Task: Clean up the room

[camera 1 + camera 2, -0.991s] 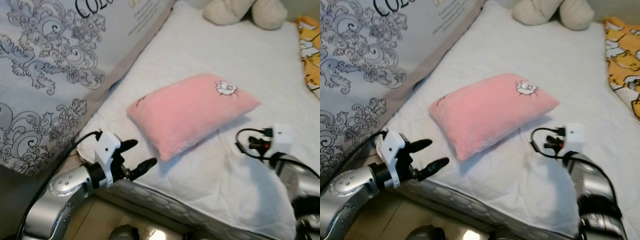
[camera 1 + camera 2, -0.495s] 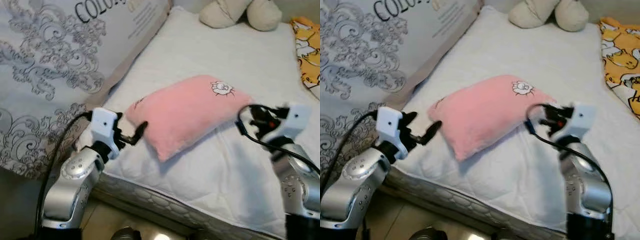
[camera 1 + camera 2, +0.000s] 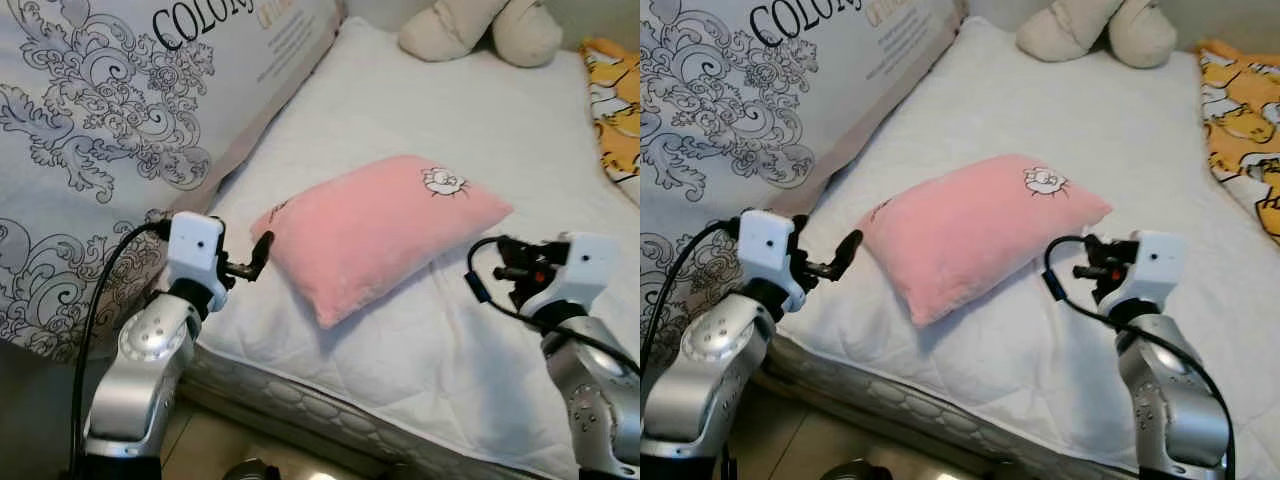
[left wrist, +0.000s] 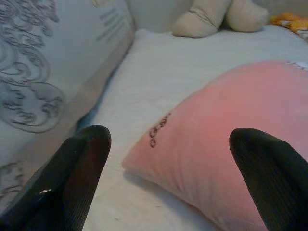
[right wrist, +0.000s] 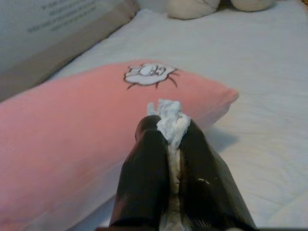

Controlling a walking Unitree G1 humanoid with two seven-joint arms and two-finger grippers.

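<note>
The pink pillow (image 3: pixel 375 228) lies slantwise on the white bed (image 3: pixel 470 120), nearer the bed's front edge than its head, with its small cartoon patch turned toward the far side. It looks plush, light and floppy, so it will likely sag if lifted by one corner; a grip on the two short ends, or a deep pinch of the near corner, seems the safest hold.

The left gripper (image 4: pixel 168 159) sits just off the pillow's left end by the bed's left edge, its fingers (image 4: pixel 72 178) spread wide around that corner. The right gripper (image 5: pixel 171 144) hovers off the pillow's right end, fingers pressed together on a scrap of white tissue (image 5: pixel 169 120).

Compared with half a second earlier, the right gripper has dropped lower and drawn back from the pillow, while the left has shifted little. A cream plush toy (image 3: pixel 480 25) rests at the bed's head, a large patterned package (image 3: pixel 120 120) along its left edge.
</note>
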